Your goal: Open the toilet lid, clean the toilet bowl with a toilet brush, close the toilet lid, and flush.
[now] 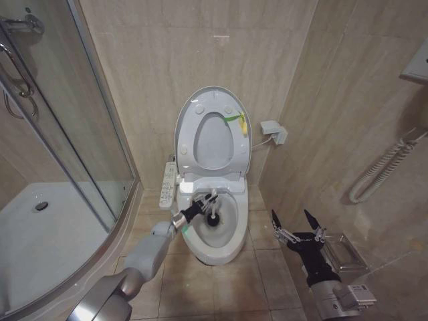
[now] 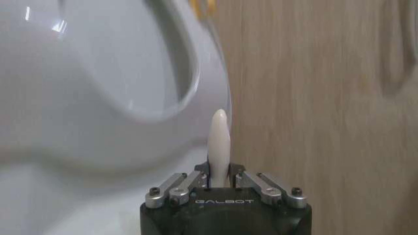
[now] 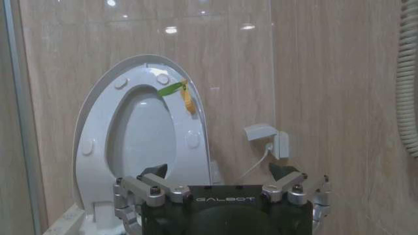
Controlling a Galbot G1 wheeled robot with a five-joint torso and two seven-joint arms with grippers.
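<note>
Scrubbing looks under way: the left gripper (image 1: 202, 204) is clamped on the white handle of the toilet brush (image 1: 212, 215), whose dark head sits inside the toilet bowl (image 1: 215, 249). The toilet lid (image 1: 189, 107) stands raised with the seat against the far wall. The right gripper (image 1: 298, 224) waits with fingers spread, near the right wall. A slim handle could twist in the grip under hard pressing, and a wide sweep might knock the button panel (image 1: 167, 184) on the bowl's left.
</note>
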